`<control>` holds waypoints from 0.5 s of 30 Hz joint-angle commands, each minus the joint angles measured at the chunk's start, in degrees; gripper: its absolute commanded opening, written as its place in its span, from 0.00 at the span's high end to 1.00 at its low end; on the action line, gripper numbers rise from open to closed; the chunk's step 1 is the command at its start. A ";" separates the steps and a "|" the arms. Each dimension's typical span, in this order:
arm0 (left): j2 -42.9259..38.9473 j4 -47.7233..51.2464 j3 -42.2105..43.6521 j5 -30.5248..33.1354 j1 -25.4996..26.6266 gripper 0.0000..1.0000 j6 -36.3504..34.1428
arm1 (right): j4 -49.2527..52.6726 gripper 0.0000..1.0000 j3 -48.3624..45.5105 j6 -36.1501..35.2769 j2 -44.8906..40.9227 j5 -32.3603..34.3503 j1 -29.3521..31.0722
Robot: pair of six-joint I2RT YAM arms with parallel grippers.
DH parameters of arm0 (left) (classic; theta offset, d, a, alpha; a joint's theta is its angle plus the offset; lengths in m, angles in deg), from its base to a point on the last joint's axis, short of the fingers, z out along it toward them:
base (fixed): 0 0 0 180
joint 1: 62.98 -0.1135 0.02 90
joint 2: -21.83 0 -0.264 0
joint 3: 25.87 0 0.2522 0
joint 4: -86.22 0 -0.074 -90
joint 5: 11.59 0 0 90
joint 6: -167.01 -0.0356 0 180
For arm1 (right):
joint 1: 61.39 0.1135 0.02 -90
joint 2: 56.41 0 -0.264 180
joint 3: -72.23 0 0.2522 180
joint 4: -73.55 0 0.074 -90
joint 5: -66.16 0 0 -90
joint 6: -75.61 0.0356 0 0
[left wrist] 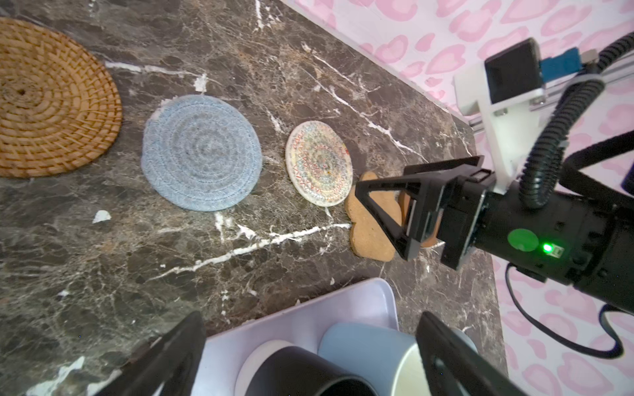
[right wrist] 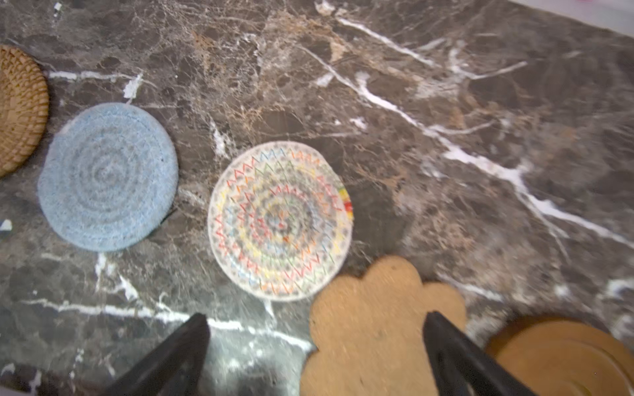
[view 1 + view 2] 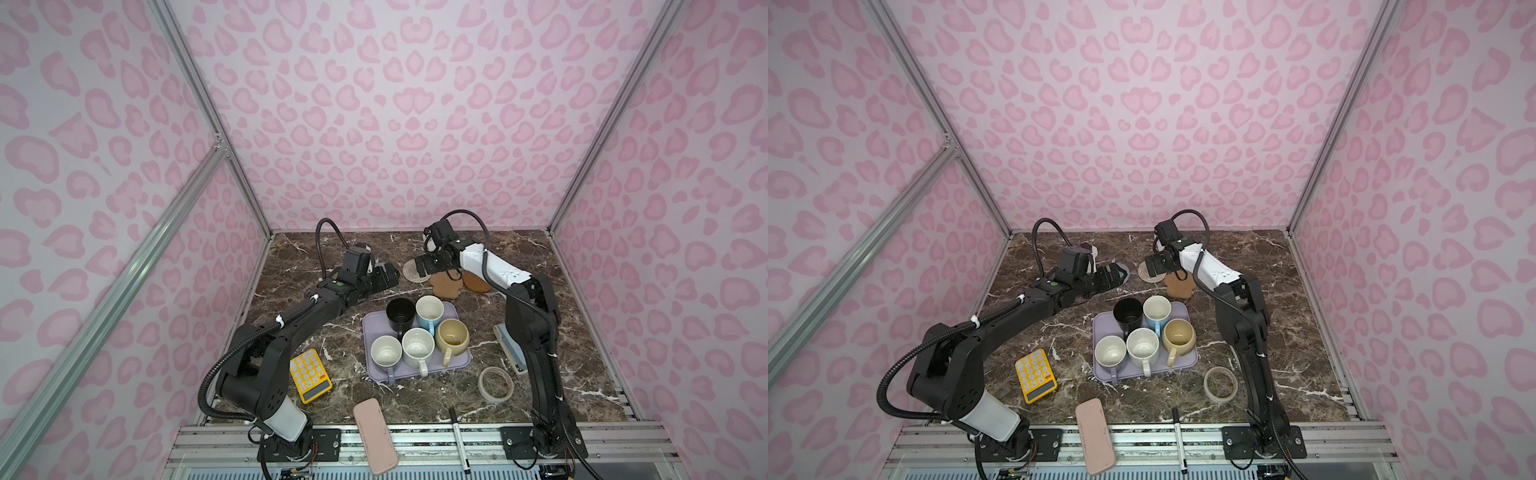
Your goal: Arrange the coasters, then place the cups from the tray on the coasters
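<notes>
Paw coaster (image 2: 370, 329): tan, lobed, flat beneath the right hand (image 2: 317, 319).
Right hand: wide, empty.
Room: multicoloured round coaster beyond its fingertips.
Left hand (image 1: 310, 319): wide, empty.

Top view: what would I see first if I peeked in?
Probably the pink spotted walls all around. Then five mugs crowded on a lavender tray mid-table, with a bright yellow calculator to its left. Behind the tray lies a row of coasters.

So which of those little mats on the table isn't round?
The tan paw-shaped cork mat: its edge bulges into toe-like lobes, while every other mat is a plain circle.
</notes>
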 commanded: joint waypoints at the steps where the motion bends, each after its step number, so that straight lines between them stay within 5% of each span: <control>1: -1.67 1.68 -1.68 2.28 1.12 0.02 -2.35 | -4.49 0.01 -7.42 5.49 -4.83 -1.49 -1.23; 6: -2.02 3.02 -2.96 3.25 3.38 0.02 -2.64 | -7.79 0.01 -17.99 8.59 -10.13 -1.72 -2.95; 15: -1.41 4.65 -4.30 4.69 6.24 0.02 -2.57 | -8.26 0.01 -23.38 10.30 -9.49 -0.41 -3.05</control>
